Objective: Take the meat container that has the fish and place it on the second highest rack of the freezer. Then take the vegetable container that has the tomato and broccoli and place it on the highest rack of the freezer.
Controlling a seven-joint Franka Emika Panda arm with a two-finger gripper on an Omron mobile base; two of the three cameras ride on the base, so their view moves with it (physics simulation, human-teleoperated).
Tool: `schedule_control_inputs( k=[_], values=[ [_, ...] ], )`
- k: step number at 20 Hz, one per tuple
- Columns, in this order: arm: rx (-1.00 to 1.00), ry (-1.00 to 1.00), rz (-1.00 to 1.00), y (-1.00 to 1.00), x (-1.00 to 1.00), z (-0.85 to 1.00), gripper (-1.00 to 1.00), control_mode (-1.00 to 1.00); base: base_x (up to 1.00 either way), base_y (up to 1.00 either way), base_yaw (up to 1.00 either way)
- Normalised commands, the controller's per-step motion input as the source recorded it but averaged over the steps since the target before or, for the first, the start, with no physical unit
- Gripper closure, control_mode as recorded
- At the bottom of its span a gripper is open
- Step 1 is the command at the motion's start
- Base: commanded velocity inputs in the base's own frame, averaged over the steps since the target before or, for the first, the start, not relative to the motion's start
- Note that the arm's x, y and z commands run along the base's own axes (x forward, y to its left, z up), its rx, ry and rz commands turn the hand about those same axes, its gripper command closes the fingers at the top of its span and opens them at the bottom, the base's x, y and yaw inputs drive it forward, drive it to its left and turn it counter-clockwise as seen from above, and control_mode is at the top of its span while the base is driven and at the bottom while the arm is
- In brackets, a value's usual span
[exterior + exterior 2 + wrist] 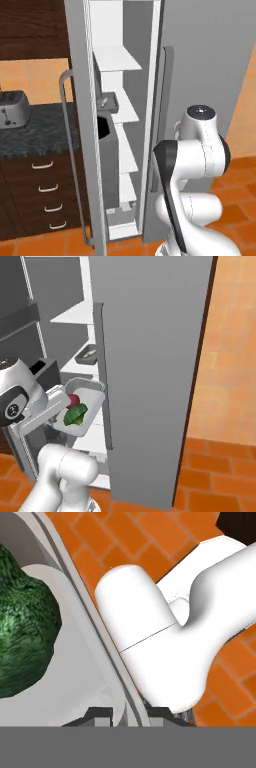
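Note:
My gripper (59,415) is shut on the near rim of the vegetable container (86,387), a pale tray with the red tomato (72,400) and the broccoli (76,415) in it. The tray hangs at the freezer's (150,356) opening, below the upper shelves. In the hand view the tray wall (87,624) runs between the fingertips (100,714), with the broccoli (20,627) beside it. The meat container with the fish (87,354) sits on the second highest rack (126,107). Above it is the highest rack (117,59), bare.
The open freezer door (80,125) with its long bar handle (67,150) stands left of the opening, a dark bin (106,127) on its inner side. A toaster (12,109) sits on the dark counter (45,132) above drawers (47,190). The floor is orange tile (215,476).

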Motion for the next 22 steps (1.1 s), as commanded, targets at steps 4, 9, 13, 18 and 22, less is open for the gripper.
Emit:
schedule_control_inputs(
  k=[4,9,13,18,22],
  values=[
    [0.00,0.00,0.00,0.00,0.00,0.00,1.00,1.00,0.36,-0.08,0.61],
    [0.00,0.00,0.00,0.00,0.00,0.00,1.00,1.00,0.14,-0.19,0.38],
    [0.00,0.00,0.00,0.00,0.00,0.00,1.00,1.00,0.23,0.00,0.38],
    [0.00,0.00,0.00,0.00,0.00,0.00,1.00,1.00,0.34,-0.20,0.26],
    [0.00,0.00,0.00,0.00,0.00,0.00,1.00,1.00,0.13,-0.01,0.04]
  ],
)
